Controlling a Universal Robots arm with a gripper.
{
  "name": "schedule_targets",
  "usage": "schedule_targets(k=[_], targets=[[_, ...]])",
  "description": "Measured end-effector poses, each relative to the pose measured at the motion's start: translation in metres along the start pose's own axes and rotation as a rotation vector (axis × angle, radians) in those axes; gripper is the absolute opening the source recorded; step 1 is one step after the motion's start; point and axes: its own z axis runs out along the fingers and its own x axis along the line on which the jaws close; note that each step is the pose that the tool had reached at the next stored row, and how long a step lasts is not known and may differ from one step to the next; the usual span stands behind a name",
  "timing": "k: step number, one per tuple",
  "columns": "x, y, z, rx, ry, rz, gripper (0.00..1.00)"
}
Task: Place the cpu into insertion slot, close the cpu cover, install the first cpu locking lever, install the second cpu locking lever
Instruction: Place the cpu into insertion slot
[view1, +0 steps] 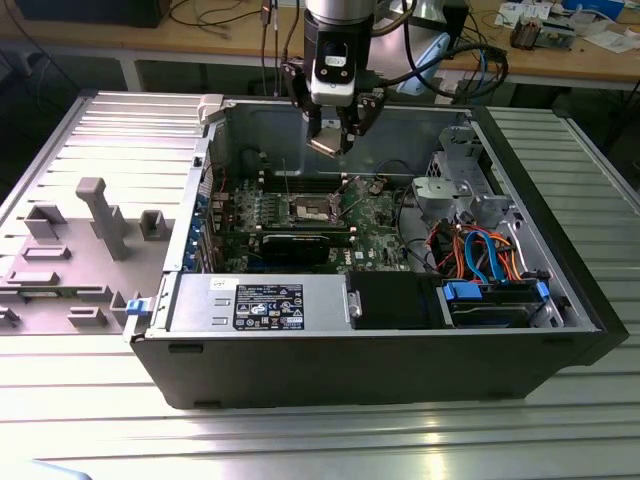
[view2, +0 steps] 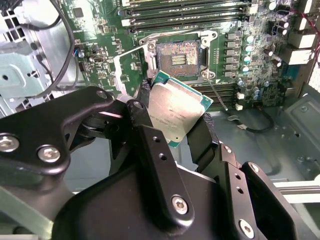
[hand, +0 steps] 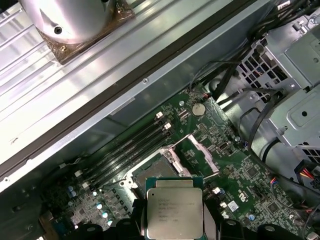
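**Chip held clear above open socket**

We see the end effector (view1: 336, 135), upper centre of the exterior view, pointing down over the open computer case (view1: 380, 365). It is clamped on two edges of the cpu (view2: 176, 112), with open air above the bare socket (view1: 312, 208). The cpu cover (hand: 202, 156) stands raised beside the socket. The case sits on a ribbed metal counter (view1: 300, 440).

No print is legible. The cpu (hand: 174, 212), pinched between the fingers of the gripper (hand: 174, 221), carries faint engraved lines on its metal top, too fine to make out. Well below the gripper, the black-and-white label (view1: 269, 306) on the grey box (view1: 190, 300) bears tiny unreadable print.
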Motion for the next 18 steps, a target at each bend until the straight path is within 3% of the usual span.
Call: schedule_targets(k=[9, 14, 18], targets=[[0.0044, -0.0044, 0.0097, 0.0005, -0.0007, 0.015, 0.55], [0.0044, -0.005, 0.0152, 0.0005, -0.0042, 0.069, 0.55], [0.0045, -0.005, 0.0154, 0.0008, -0.0044, 0.072, 0.55]])
